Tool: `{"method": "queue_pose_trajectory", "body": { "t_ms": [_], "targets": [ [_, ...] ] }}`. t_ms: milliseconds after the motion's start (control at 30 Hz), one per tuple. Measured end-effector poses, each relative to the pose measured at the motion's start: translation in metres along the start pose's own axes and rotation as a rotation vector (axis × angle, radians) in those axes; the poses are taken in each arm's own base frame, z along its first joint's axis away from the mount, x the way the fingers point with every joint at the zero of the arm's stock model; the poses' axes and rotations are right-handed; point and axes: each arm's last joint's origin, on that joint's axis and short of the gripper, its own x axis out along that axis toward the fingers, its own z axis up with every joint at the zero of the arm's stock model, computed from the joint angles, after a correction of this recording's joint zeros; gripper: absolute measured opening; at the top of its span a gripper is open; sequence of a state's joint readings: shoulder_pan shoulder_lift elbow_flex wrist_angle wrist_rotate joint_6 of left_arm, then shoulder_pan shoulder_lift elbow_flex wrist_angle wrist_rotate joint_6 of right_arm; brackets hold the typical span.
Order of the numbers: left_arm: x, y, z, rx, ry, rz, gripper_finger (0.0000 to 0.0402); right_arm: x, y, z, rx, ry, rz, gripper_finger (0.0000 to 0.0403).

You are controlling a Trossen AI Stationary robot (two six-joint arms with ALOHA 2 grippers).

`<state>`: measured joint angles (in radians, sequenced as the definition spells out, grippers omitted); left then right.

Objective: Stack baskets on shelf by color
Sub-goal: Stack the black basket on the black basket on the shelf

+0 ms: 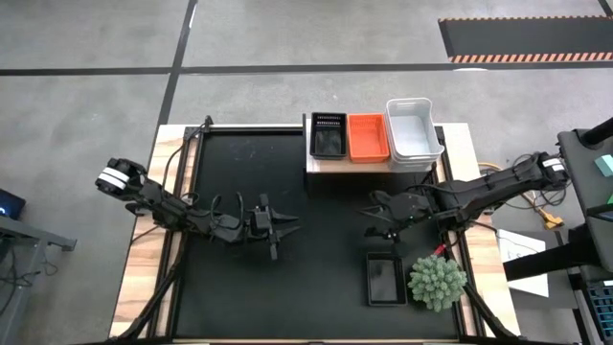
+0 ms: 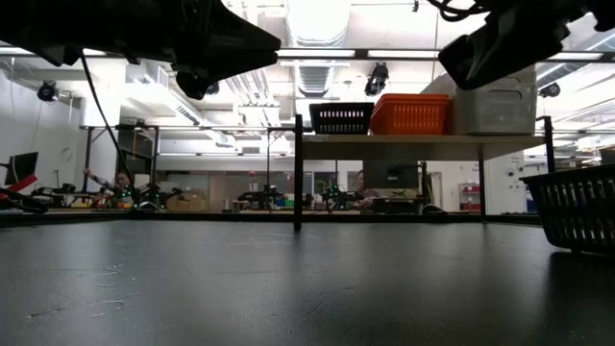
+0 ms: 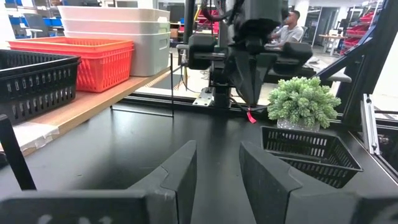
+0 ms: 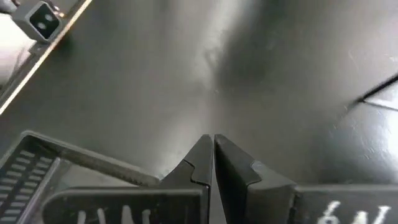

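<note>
Shelf: light-wood shelf (image 1: 326, 163) at the far edge of the black tabletop mat (image 1: 316, 249), right of centre in the high view; raised on thin dark legs in the low view.
On shelf: three groups side by side; black basket (image 1: 328, 136) at the left end, orange basket (image 1: 367, 137) in the middle, touching it; white baskets (image 1: 414, 132) at the right end, stacked, at least two rims showing in the left wrist view (image 3: 118, 31); the white stack ends just inside the shelf's right end.
Loose basket: another black basket (image 1: 385, 278) lies on the mat near the front right, apart from the shelf; open side up, nothing in it.
Plant: green spiky plant (image 1: 438, 281) just beside that loose basket, on its right; touching or not, cannot tell.
Left gripper: left gripper (image 1: 284, 228) low over the mat, left of centre, pointing toward the right arm; fingers parted with a clear gap, nothing between them.
Right gripper: right gripper (image 1: 371, 218) over the mat between shelf and loose basket, well clear of both; fingers pressed together, empty; its own wrist view looks down on bare mat and a corner of the loose basket.
Room: a person sits beyond the table in the left wrist view.
</note>
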<state>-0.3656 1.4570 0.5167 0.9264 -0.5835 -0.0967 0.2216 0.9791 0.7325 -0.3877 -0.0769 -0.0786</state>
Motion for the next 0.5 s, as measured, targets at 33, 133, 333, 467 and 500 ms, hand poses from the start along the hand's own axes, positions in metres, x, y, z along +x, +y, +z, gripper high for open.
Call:
{"method": "queue_pose_trajectory", "body": {
  "t_ms": [33, 133, 333, 467, 500],
  "targets": [
    [0.0, 0.0, 0.0, 0.001, 0.0, 0.0, 0.0106, 0.001, 0.002, 0.0, -0.008, -0.012, 0.004, 0.0009],
    [0.0, 0.0, 0.0, 0.005, 0.001, 0.0, 0.0106, 0.004, 0.009, 0.002, -0.038, -0.057, 0.002, 0.0009],
    [0.0, 0.0, 0.0, 0.031, 0.0, 0.0, 0.0106, 0.011, 0.025, 0.009, -0.077, -0.134, 0.049, 0.0009],
    [0.0, 0.0, 0.0, 0.033, 0.0, 0.001, 0.0106, 0.017, 0.037, 0.01, -0.045, -0.102, 0.09, 0.0009],
    [0.0, 0.0, 0.0, 0.034, 0.0, 0.001, 0.0106, 0.018, 0.04, 0.011, -0.027, -0.095, 0.1, 0.0009]
  ]
}}
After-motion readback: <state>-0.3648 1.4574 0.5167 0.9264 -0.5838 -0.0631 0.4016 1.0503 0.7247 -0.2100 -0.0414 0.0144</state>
